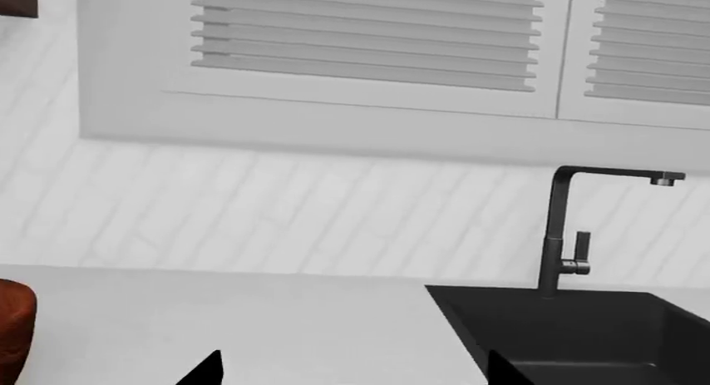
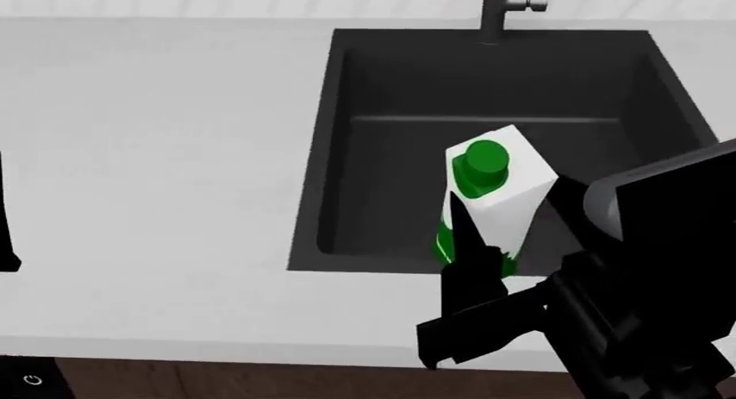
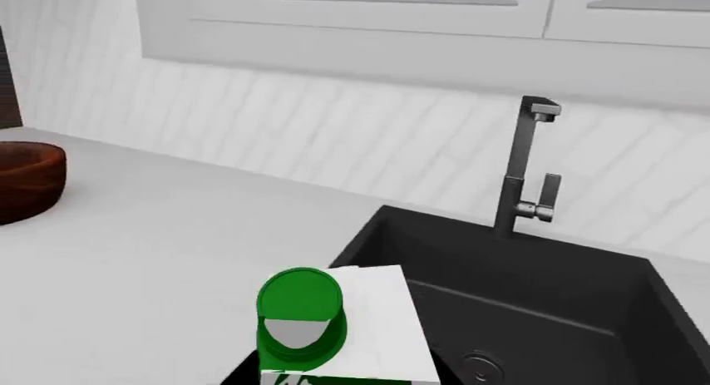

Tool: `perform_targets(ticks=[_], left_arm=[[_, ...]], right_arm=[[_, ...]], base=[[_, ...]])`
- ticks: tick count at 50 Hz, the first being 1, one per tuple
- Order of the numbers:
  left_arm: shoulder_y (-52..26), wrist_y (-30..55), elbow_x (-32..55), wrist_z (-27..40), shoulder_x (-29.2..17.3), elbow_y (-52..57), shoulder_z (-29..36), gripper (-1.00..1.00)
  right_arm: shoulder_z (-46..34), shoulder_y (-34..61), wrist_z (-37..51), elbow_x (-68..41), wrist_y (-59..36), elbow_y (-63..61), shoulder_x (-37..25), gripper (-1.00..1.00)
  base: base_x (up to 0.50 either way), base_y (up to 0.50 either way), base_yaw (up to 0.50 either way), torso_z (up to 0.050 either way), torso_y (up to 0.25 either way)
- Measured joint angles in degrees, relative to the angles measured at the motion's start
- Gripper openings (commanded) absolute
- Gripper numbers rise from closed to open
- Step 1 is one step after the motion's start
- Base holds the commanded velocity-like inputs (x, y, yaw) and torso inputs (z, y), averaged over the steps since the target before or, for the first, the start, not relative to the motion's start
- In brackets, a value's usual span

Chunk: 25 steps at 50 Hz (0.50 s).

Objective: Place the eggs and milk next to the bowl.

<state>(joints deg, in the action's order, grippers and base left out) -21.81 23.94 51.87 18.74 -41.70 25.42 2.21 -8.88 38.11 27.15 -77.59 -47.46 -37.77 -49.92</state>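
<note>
The milk (image 2: 502,196), a white carton with a green cap (image 2: 481,165), leans over the front part of the black sink (image 2: 380,80). My right gripper (image 2: 506,231) is shut on it, one finger (image 2: 464,235) lying along its left side. In the right wrist view the milk (image 3: 367,318) fills the space between the jaws. The wooden bowl (image 3: 25,181) stands far off on the counter to the left, and its edge (image 1: 12,327) shows in the left wrist view. My left gripper (image 1: 349,370) is open over bare counter and holds nothing. The eggs are out of view.
A dark faucet (image 2: 506,7) rises behind the sink, and the faucet (image 3: 528,169) also shows in the right wrist view. The white counter (image 2: 161,158) spreads left of the sink. A tiled wall and a shuttered window (image 1: 367,36) stand behind it. A sliver of the left arm (image 2: 6,235) shows at the edge of the head view.
</note>
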Motion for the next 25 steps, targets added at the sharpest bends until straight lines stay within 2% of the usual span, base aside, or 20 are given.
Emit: perform_targets(ticks=[25], left_arm=[[-0.6,0.5,0.5,0.4,-0.7,0.7,-0.2,1.0]], right_arm=[[0.0,-0.5,-0.5,0.2,0.6,0.0,-0.2,-1.0]], base=[[0.0,0.5,0.0,0.0,0.0]])
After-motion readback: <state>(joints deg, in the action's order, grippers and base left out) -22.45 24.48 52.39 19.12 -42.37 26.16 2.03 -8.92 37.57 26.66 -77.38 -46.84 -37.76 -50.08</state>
